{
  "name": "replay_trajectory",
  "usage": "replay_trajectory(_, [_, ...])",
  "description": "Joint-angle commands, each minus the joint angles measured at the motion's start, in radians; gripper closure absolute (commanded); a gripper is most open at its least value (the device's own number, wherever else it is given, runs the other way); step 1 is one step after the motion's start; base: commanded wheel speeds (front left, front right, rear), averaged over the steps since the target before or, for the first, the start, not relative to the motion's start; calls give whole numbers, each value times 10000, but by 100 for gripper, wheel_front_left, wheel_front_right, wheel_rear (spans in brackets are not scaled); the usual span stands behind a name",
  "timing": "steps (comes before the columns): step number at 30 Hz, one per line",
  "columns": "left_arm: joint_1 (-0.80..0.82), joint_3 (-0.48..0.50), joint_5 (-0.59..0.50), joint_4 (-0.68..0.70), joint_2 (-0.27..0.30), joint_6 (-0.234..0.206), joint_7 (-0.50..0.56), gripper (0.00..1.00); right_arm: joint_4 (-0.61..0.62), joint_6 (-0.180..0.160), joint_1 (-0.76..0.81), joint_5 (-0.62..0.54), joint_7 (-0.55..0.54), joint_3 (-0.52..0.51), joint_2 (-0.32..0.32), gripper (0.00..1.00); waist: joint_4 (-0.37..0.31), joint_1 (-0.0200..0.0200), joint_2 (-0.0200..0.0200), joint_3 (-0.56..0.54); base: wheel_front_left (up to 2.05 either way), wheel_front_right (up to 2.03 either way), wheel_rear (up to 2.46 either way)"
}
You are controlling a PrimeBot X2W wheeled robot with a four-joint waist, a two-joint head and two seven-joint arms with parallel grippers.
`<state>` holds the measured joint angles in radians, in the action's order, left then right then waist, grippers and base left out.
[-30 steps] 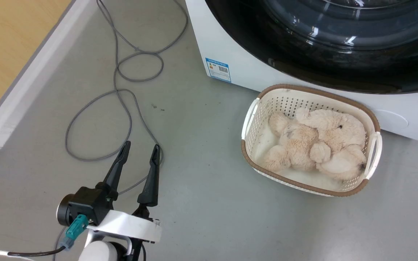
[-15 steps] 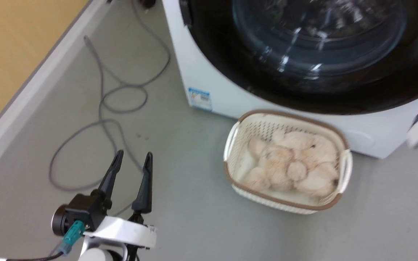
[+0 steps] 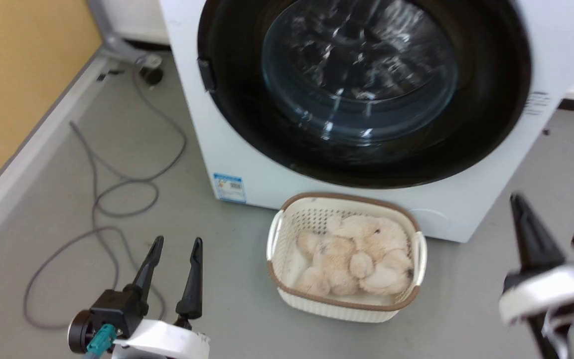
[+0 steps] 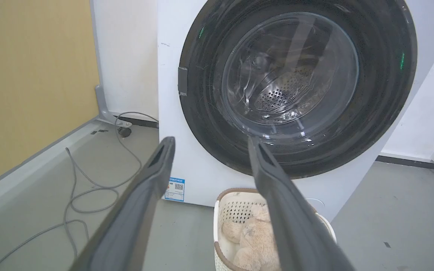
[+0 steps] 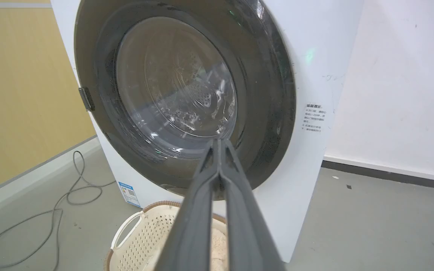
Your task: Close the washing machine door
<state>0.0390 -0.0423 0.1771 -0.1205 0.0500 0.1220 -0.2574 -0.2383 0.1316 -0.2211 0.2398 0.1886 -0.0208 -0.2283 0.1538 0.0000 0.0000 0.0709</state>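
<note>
The round door (image 3: 361, 89) lies flush on the front of the washing machine (image 3: 192, 124), just behind a basket (image 3: 287, 294) holding a plush toy (image 3: 357, 259). The left gripper (image 3: 177, 243) hangs spread and empty. The right gripper (image 5: 219, 143) has its fingers pressed together on nothing.

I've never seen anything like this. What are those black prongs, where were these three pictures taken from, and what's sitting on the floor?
The black prongs are the robot's hands: grippers with two long fingers each. One picture comes from a camera on its head, looking down. There the left gripper sits at the lower left, fingers apart, holding nothing. The other two come from a camera on each wrist, looking along that hand's fingers. The right gripper has its fingers pressed together and is also empty. Ahead stands a white washing machine whose round black door looks shut flat against its front. On the grey floor are a cream basket holding a plush toy, and a loose grey cable.
</note>
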Motion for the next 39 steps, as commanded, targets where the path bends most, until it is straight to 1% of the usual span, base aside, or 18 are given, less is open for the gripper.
replay_trajectory(1, [-217,-1,-81,-75,3,-55,-43,0,532,-9,774,-294,92,-214,467,100,-291,0,0,-305,0,0,0])
replay_trajectory(5, [-393,-112,-160,-221,3,-51,-43,0,1533,-9,1933,-808,65,-540,1177,100,-452,0,0,-494,0,0,0])
replay_trajectory(7, [-456,-181,-237,-283,3,-46,-43,0,1936,-9,2393,-1018,40,-662,1416,100,-510,0,0,-563,0,0,0])
replay_trajectory(8, [-456,-181,-237,-283,3,-46,-43,0,1936,-9,2393,-1018,40,-662,1416,100,-510,0,0,-563,0,0,0])
replay_trajectory(9, [-511,-218,-273,-336,3,-42,-43,0,2238,-9,2768,-1183,48,-834,1597,87,-549,0,0,-614,0,0,0])
replay_trajectory(10, [-533,-238,-284,-369,3,-40,-43,0,2335,-9,2933,-1236,36,-867,1658,10,-564,0,0,-633,0,0,0])
replay_trajectory(11, [-549,-272,-338,-411,13,-38,-43,0,2407,-9,3073,-1265,31,-891,1702,0,-578,0,0,-653,0,0,0])
replay_trajectory(15, [-577,-405,-531,-529,58,-33,-43,0,2465,-9,3364,-1348,64,-932,1761,0,-605,0,0,-679,0,0,0])
replay_trajectory(19, [-572,-469,-579,-578,54,-32,-44,0,2302,-9,3538,-1163,190,-853,1775,0,-626,0,0,-685,0,0,0])
replay_trajectory(28, [-567,-448,-706,-579,46,-185,-44,0,2106,-9,3523,-1137,363,-715,1779,0,-666,0,0,-657,0,0,0])
replay_trajectory(39, [-569,-453,-755,-534,38,-249,-44,0,1930,-9,3480,-1124,462,-663,1780,0,-620,0,0,-649,0,0,0])
